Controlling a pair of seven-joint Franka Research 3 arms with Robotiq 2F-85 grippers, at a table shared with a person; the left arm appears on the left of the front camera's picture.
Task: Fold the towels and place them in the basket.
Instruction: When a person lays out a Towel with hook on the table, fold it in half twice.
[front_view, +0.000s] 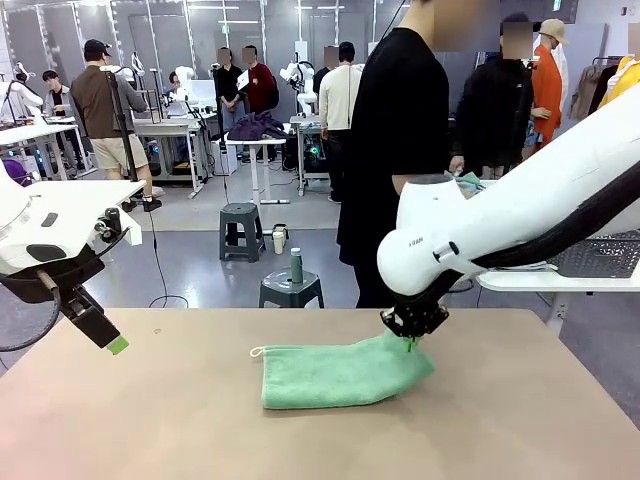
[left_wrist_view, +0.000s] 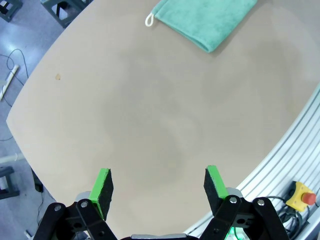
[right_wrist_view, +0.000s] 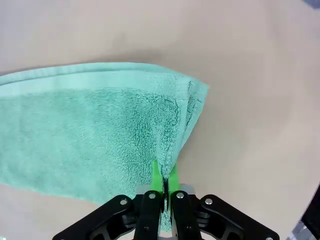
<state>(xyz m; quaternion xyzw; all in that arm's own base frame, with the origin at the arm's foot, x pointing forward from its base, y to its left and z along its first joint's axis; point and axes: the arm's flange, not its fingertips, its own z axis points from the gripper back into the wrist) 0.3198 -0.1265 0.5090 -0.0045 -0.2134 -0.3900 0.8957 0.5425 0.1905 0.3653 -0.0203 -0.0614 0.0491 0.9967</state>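
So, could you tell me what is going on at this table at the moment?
The right gripper has its fingers shut on one end of the mint green towel, which lies folded over on the table. The left gripper hangs open above bare tabletop off to the side, holding nothing. A person stands at the far side, not touching that towel. The dark mesh basket sits on a side table to the right.
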